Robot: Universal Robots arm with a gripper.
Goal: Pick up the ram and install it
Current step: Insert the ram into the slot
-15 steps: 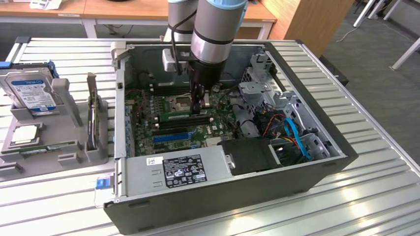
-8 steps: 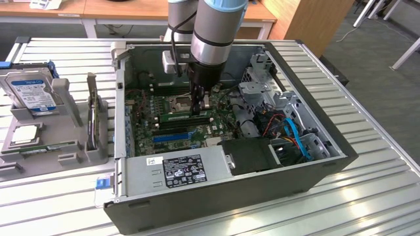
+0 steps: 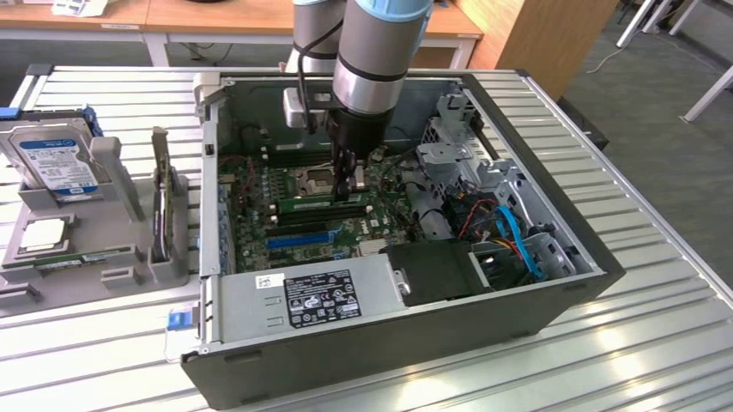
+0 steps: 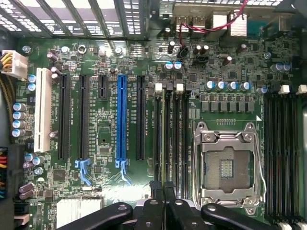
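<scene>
Inside the open computer case (image 3: 538, 318), my gripper (image 3: 347, 190) reaches straight down to the motherboard (image 3: 257, 215). Its fingers are shut on the ram (image 3: 309, 204), a long green stick standing on edge and running lengthwise under the fingertips. The stick sits at the black memory slots (image 4: 178, 134) beside the CPU socket (image 4: 225, 165). I cannot tell whether it is pressed fully into a slot. In the wrist view the gripper (image 4: 164, 191) has its dark fingertips (image 4: 156, 206) closed together, right over those slots.
A blue-labelled hard drive (image 3: 55, 163) and a CPU chip (image 3: 46, 233) rest in a grey fixture (image 3: 126, 275) at the exterior view's left. The power supply (image 3: 309, 296), drive cage (image 3: 458, 163) and blue cables (image 3: 521, 240) crowd the case around the gripper.
</scene>
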